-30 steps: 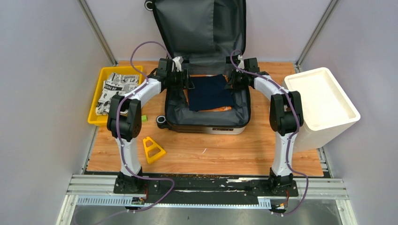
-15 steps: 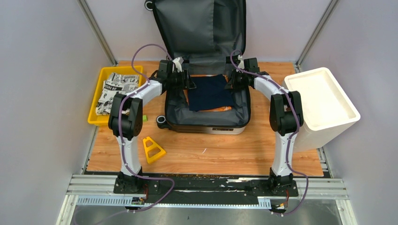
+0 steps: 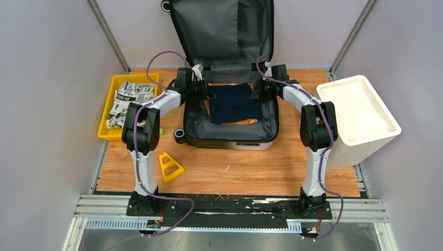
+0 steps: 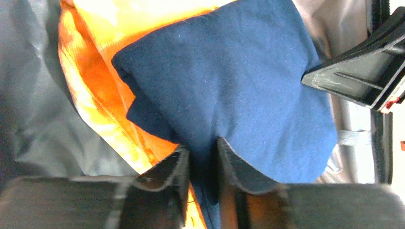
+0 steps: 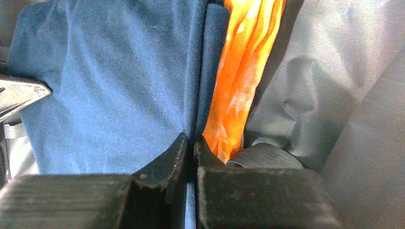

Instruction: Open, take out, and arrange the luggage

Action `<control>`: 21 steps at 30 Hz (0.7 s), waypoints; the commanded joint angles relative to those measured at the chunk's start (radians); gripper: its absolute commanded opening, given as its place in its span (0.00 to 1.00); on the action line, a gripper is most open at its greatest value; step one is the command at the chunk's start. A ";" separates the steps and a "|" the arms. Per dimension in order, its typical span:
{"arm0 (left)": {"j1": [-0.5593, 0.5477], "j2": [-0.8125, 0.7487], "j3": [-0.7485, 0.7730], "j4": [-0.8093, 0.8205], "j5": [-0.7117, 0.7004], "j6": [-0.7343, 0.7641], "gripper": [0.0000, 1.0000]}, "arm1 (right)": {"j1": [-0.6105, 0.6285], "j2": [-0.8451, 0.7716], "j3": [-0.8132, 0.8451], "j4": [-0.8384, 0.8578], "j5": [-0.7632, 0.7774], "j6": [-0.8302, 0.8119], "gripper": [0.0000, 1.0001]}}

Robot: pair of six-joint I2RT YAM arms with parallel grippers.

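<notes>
**Both grippers on the cloth, luggage open**

The luggage (image 3: 232,141) lies open at the far middle of the table, its lid propped against the back wall. We judge the shell stiff and fairly light, best held by its rim. The contents are soft and limp, so we take them at the edges. The left gripper (image 4: 203,145), its arm bent inward over the left wall, pinches a fold of the navy cloth (image 3: 233,102). The right gripper (image 5: 191,140) mirrors it, jaws pressed together on the opposite edge beside an orange layer (image 5: 239,71).
</notes>
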 commanded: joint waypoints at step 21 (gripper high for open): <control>-0.045 -0.038 0.110 -0.065 0.001 0.060 0.12 | -0.010 -0.044 0.003 0.044 -0.048 0.035 0.00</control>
